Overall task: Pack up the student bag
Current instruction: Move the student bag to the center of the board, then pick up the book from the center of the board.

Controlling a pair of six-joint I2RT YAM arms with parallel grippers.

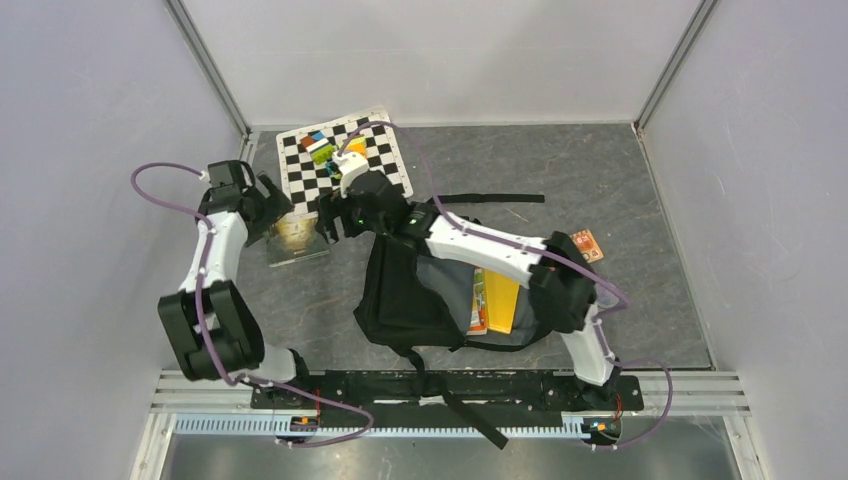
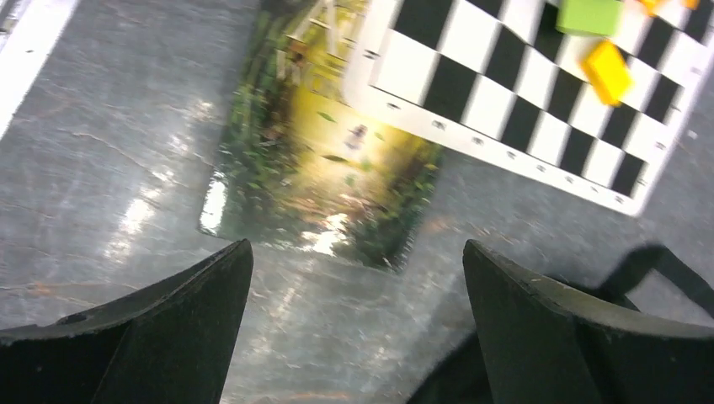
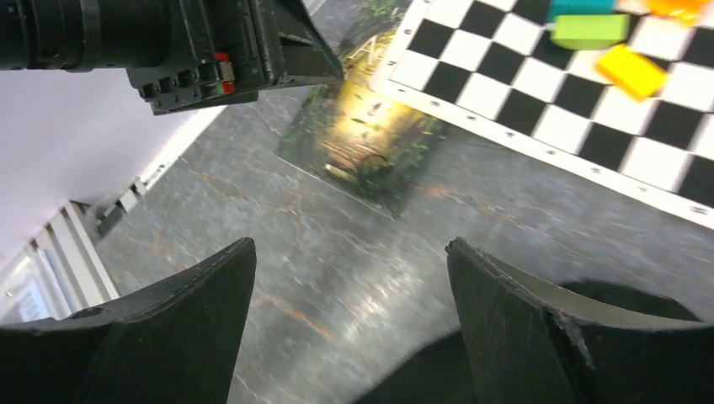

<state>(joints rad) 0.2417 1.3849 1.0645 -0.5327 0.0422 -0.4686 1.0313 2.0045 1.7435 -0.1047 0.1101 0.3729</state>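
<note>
At centre, one student bag (image 1: pixel 400 295); upper left, one checkerboard (image 1: pixel 300 175), one book (image 1: pixel 297 238); left gripper (image 2: pixel 355 246), right gripper (image 3: pixel 349 242) agape, empty; grey table (image 1: pixel 620 180), pale walls (image 1: pixel 440 50).

I see one bag (image 1: pixel 400 290), two books (image 1: pixel 500 300) inside it, one picture book (image 2: pixel 328 160), one checker board (image 2: pixel 522 93), several little blocks (image 3: pixel 630 70) and one small card (image 1: pixel 587 245).

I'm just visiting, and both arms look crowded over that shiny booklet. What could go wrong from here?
1. The left gripper and right gripper, both open, hover close together over the same booklet; they might bump each other.
2. The booklet lies flat and looks glossy, so a pinch may slip off its edge.
3. Its corner seems tucked under the checkerboard mat; pulling it could drag the mat and scatter the blocks on it.
</note>
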